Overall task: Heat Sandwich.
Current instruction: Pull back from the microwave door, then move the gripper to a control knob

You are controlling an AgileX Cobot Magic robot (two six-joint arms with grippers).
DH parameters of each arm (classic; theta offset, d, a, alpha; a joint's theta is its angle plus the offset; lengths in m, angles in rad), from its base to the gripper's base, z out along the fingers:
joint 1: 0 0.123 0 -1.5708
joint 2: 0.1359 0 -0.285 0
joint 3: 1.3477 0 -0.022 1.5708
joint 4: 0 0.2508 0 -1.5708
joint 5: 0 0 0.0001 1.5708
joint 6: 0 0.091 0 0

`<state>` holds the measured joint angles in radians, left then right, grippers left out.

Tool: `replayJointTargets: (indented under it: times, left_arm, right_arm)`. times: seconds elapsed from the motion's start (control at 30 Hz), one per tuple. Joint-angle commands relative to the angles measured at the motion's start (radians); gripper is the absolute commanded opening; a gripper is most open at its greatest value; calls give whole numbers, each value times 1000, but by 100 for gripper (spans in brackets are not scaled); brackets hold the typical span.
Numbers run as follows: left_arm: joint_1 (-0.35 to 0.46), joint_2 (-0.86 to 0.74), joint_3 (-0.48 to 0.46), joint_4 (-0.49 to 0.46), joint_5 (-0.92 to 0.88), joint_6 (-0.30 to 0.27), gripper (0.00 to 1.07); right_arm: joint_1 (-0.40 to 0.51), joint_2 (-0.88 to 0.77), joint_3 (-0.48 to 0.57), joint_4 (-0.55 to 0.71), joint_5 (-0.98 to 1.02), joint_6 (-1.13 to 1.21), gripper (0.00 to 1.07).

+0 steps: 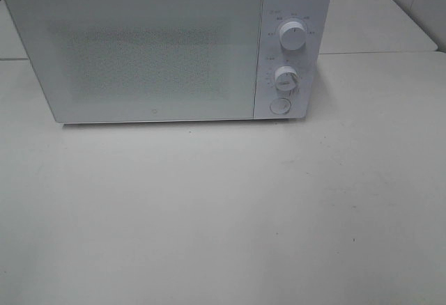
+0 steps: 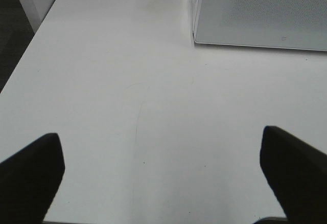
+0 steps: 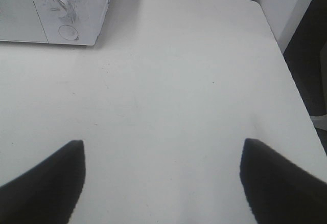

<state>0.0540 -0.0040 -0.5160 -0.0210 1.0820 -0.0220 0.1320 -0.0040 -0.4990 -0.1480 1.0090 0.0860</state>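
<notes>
A white microwave (image 1: 153, 47) stands at the back of the table with its door shut; two dials (image 1: 293, 35) and a round button (image 1: 279, 106) sit on its right panel. The sandwich is out of view. Neither arm shows in the exterior high view. In the left wrist view my left gripper (image 2: 163, 168) hangs open over bare table, nothing between its black fingers (image 2: 30, 175), the microwave's lower left corner (image 2: 255, 14) beyond it. My right gripper (image 3: 161, 180) is open and empty over the table, with the microwave's dial panel (image 3: 64, 9) farther off.
The white table (image 1: 223, 214) runs wide in front of the microwave. Its left edge (image 2: 30, 50) drops to a dark floor. Its right edge (image 3: 291, 75) also falls away. A seam to a second table (image 1: 376, 52) lies behind at the right.
</notes>
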Motion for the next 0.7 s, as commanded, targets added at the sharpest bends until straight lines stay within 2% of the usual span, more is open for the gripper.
replayJointTargets:
  times: [0.03, 0.7]
  left_arm:
    - [2, -23, 0, -6, -9, 1, 98]
    - [2, -23, 0, -6, -9, 1, 98]
  right_arm:
    - [-4, -26, 1, 2, -16, -6, 76]
    - [-4, -26, 1, 2, -16, -6, 76]
